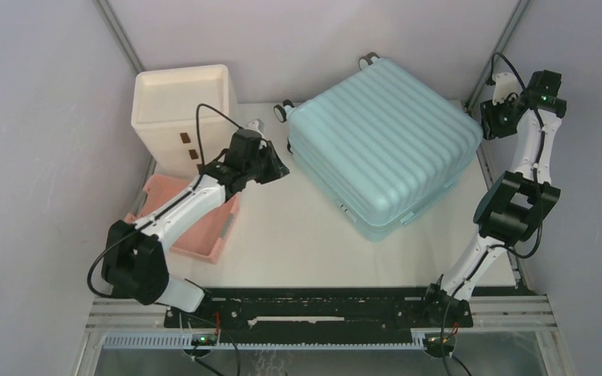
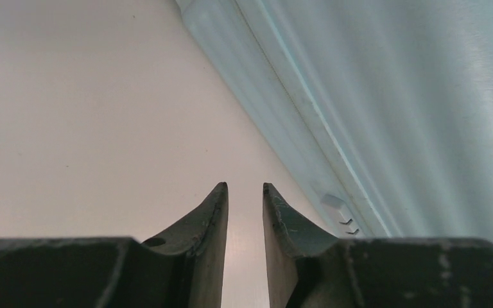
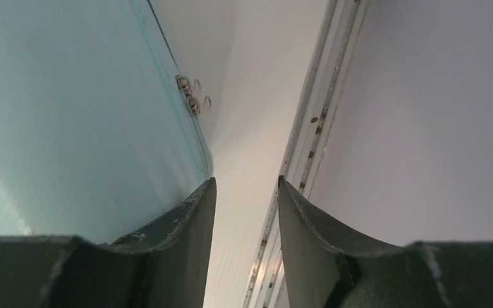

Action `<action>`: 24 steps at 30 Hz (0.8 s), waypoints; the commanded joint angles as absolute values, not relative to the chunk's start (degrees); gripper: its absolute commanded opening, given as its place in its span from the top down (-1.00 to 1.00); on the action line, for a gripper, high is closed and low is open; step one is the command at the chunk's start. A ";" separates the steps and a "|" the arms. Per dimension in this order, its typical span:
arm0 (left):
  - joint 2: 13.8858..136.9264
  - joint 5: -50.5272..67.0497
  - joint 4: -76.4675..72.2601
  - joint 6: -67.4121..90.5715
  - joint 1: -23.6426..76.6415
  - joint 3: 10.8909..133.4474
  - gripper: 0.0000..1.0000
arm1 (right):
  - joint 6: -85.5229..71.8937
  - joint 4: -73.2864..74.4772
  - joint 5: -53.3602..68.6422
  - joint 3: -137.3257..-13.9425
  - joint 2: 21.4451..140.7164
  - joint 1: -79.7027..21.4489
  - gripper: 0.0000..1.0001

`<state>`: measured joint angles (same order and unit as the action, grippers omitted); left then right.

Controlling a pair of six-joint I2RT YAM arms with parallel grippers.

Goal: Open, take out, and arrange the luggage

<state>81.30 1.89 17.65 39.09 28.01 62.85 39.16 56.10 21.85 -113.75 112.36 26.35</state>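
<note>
Cream cabinet (image 1: 180,102), pink basket (image 1: 206,237) left of closed luggage (image 1: 384,141).

The whole counter (image 1: 298,235) is viewed from high above and behind its near edge, looking down toward the far edge. The left wrist view is held low over the counter and very near the luggage (image 1: 380,145), facing along its side past the left pincer (image 2: 245,186). The right wrist view is set close at the counter's right edge, facing past the right pincer (image 3: 246,181) between luggage and wall (image 3: 423,115). The luggage is shared by all three views.
</note>
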 commanded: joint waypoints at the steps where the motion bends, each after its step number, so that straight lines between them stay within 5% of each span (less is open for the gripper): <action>1: 84.70 5.98 15.73 39.02 28.22 69.69 0.38 | 46.08 65.59 34.57 -110.05 108.84 22.21 0.02; 13: 81.93 2.17 22.93 35.24 22.88 70.73 0.19 | 40.41 62.65 49.05 -81.40 90.68 8.47 0.01; 24: 91.69 10.02 29.38 26.38 16.44 82.67 0.09 | 35.70 60.86 45.27 -79.75 82.42 8.00 -0.11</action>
